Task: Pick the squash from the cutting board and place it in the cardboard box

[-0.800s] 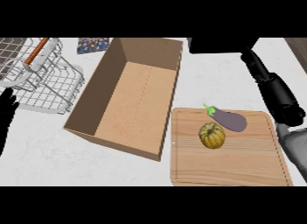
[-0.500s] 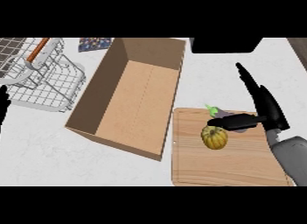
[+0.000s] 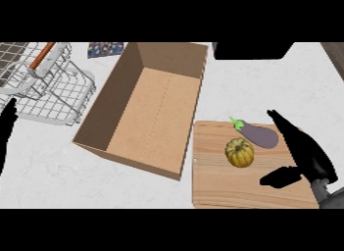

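Squash (image 3: 239, 152): yellow-orange, ribbed, lying on the cutting board (image 3: 232, 188) at its middle-far part. No hand touches it.
Cutting board: light wood, set on the counter (image 3: 276, 88) at the near right of the scene; its left edge lies just beside the near right corner of the cardboard box (image 3: 149, 112).
Eggplant (image 3: 256, 135): purple with a green stem, on the far right part of the board, just beside the squash on its far right side; whether the two touch cannot be told.
Cardboard box: open-topped, long, set at an angle in the middle of the counter. Its inside shows only bare cardboard floor.
Right hand (image 3: 305, 154): above the right edge of the board, to the right of the squash and apart from it. Fingers straight and pointing toward the far side, thumb stuck out to the left over the board; spread, holding nothing. One fingertip lies close to the eggplant's right end.
Left hand (image 3: 1, 135): at the left edge of the scene, near side, fingers straight and pointing up; resting, holding nothing.
Wire basket (image 3: 40, 81): white, with an orange-brown handle, at the far left, just beside the box's left wall.
Other items: a dark object (image 3: 250, 50) at the far edge right of the box; a small printed card (image 3: 106, 49) at the far edge between basket and box.
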